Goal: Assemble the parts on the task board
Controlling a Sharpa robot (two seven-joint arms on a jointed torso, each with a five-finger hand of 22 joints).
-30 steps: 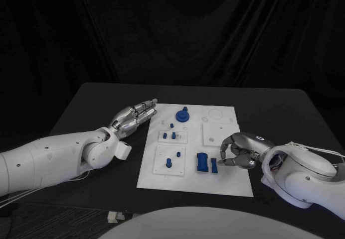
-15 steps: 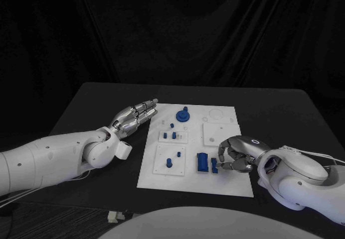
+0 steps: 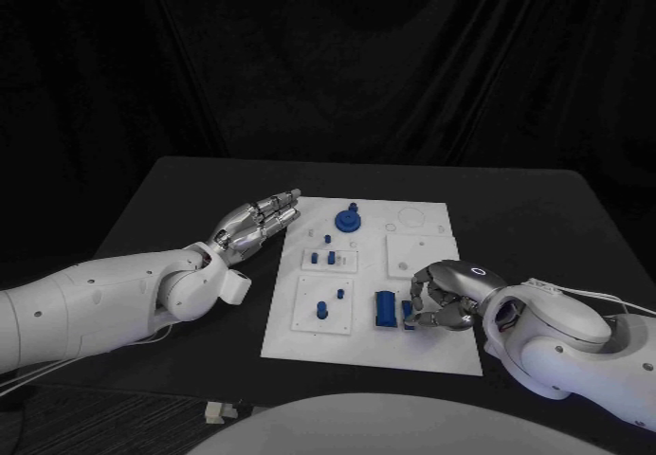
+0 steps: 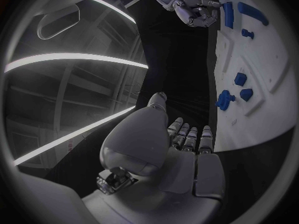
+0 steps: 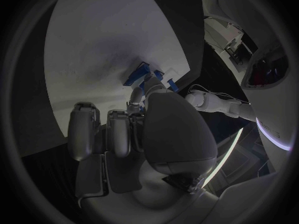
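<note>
The white task board (image 3: pixel 424 351) is lying at the middle of the black desk (image 3: pixel 547 218). The right robot hand (image 3: pixel 446 294) is being held over the board's near right area, fingers curled beside a small blue part (image 3: pixel 408 315); whether that part is gripped cannot be told. The left robot hand (image 3: pixel 256 220) is hovering at the board's far left edge, fingers extended and holding nothing.
</note>
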